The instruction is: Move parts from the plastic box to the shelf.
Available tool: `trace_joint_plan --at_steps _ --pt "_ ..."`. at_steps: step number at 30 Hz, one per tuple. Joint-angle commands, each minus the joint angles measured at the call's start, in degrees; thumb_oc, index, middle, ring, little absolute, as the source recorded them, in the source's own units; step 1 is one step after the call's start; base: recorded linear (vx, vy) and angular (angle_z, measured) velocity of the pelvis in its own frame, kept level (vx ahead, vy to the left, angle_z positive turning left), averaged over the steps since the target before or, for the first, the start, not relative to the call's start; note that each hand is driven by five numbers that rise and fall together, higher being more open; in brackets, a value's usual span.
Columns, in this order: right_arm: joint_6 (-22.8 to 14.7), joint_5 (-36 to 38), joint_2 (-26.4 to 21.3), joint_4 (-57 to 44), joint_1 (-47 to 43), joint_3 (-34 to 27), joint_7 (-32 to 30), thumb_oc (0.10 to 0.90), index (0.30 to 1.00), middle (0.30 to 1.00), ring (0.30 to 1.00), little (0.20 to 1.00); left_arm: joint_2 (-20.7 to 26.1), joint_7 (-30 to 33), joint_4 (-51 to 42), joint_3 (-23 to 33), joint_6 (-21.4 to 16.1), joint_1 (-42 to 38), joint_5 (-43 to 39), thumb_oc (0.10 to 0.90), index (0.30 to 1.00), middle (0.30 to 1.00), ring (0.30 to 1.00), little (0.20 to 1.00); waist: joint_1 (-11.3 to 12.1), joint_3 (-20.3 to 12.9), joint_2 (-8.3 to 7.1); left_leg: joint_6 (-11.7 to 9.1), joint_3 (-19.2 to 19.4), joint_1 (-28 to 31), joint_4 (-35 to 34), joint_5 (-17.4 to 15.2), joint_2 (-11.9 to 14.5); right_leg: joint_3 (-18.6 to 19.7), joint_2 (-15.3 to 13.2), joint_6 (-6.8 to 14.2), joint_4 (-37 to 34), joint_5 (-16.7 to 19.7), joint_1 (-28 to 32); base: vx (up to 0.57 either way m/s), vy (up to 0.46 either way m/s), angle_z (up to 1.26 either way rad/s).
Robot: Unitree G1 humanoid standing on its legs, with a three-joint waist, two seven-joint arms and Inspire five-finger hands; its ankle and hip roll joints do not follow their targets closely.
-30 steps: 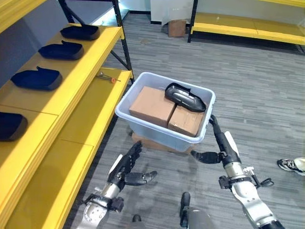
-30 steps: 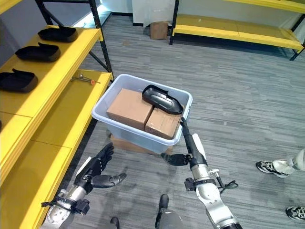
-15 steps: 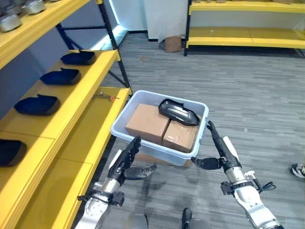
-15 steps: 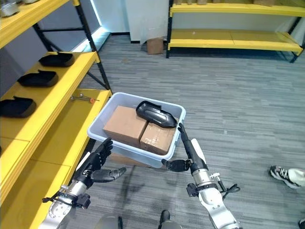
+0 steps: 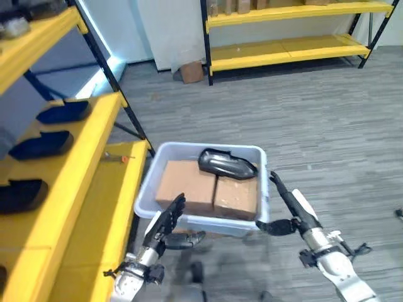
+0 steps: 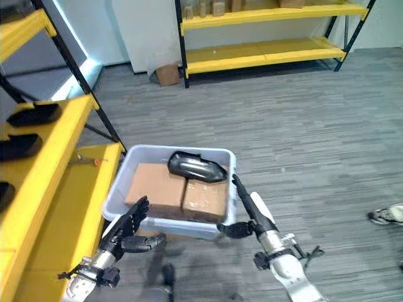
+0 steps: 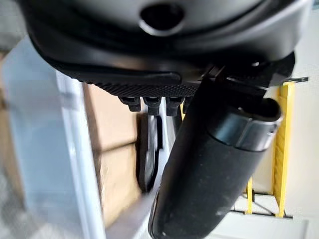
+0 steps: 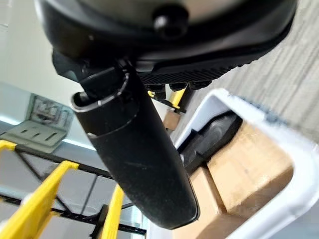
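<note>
Hands sank beside plastic box.

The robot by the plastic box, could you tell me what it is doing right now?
It is working on moving parts from the plastic box to the yellow shelf. Both hands are open at the box's near corners: the left hand by the near left, the right hand by the near right. One black part lies on two cardboard boxes inside. Other black parts sit on the shelf.
</note>
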Motion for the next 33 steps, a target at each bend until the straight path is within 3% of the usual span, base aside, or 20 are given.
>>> trace_joint_plan --at_steps 1,5,7,10,17,19,25,33 --pt "-5.9 0.5 1.6 -7.4 -6.2 -1.3 -1.5 0.900 1.000 1.000 1.000 1.000 2.3 -0.9 -7.3 2.1 -6.3 -3.1 0.2 0.900 1.000 1.000 1.000 1.000 1.4 -2.2 -1.65 -1.7 -1.1 0.4 2.7 -6.0 3.1 -6.3 7.0 -3.9 0.4 1.3 -2.4 0.16 0.137 0.11" --pt "-5.2 -3.8 2.7 -7.4 -7.2 -0.8 -5.4 0.900 1.000 1.000 1.000 1.000 3.5 -1.2 -8.0 2.3 -5.3 -3.0 -0.3 0.900 1.000 1.000 1.000 1.000 2.5 -2.8 -2.03 -0.1 -0.1 2.0 1.8 -7.8 1.8 -7.3 5.7 -2.7 0.9 1.4 -2.9 0.10 0.085 0.06" --pt "-4.9 -6.1 3.2 -7.1 -9.5 0.2 -8.1 0.900 1.000 1.000 1.000 1.000 4.4 -0.8 -8.6 2.5 -5.0 -2.8 -0.3 0.900 1.000 1.000 1.000 1.000 4.2 -2.3 -2.22 0.6 1.6 2.2 1.8 -8.3 1.9 -10.2 4.9 -2.0 3.4 0.9 -4.1 0.04 0.049 0.05" --pt "-4.8 -10.9 2.8 -5.6 -14.5 1.6 -12.8 0.900 1.000 1.000 1.000 1.000 5.5 -0.5 -10.0 2.6 -5.5 -2.4 -0.4 0.900 1.000 1.000 1.000 1.000 6.9 -1.1 -1.99 0.9 3.6 1.6 2.4 -8.7 2.8 -14.2 3.5 -1.8 5.3 0.3 -5.5 -0.01 0.005 -0.29" --pt "-3.0 -15.5 0.0 -2.1 -25.2 2.2 -16.6 0.900 1.000 1.000 1.000 1.000 7.1 -0.8 -10.6 1.1 -6.5 -6.7 -3.7 0.900 1.000 1.000 1.000 1.000 10.2 1.5 -1.53 0.2 2.9 -4.4 3.9 -7.8 2.4 -15.5 3.6 -2.5 3.4 0.0 -6.6 -0.08 -0.019 0.00" --pt "-1.0 -17.1 -1.3 1.9 -32.4 2.5 -17.3 0.900 1.000 1.000 1.000 1.000 7.4 -2.1 -12.1 0.0 -6.5 -8.5 -4.6 0.900 1.000 1.000 1.000 1.000 12.1 3.2 -1.07 -0.4 1.5 -8.2 5.2 -6.8 2.0 -16.2 4.0 -3.3 2.7 -0.5 -6.5 -0.09 -0.035 0.17" --pt "4.1 -19.4 -3.1 10.5 -45.3 5.8 -17.5 0.900 1.000 1.000 1.000 1.000 8.9 -3.0 -12.9 -1.7 -7.2 -11.5 -6.8 0.900 1.000 1.000 1.000 1.000 14.5 7.0 0.23 -1.1 -0.2 -12.5 7.1 -6.0 1.1 -17.0 4.1 -4.0 3.5 -1.6 -7.7 -0.02 0.002 0.13" --pt "5.9 -23.1 -6.7 29.1 -58.8 11.1 -21.8 0.900 1.000 1.000 1.000 1.000 10.5 -3.2 -13.4 -4.2 -6.5 -16.9 -6.4 0.900 1.000 1.000 1.000 1.000 17.3 13.0 2.46 -1.0 -1.3 -18.7 9.1 -5.3 -0.4 -17.7 4.2 -4.8 8.2 -3.6 -13.6 -0.02 -0.010 0.14"
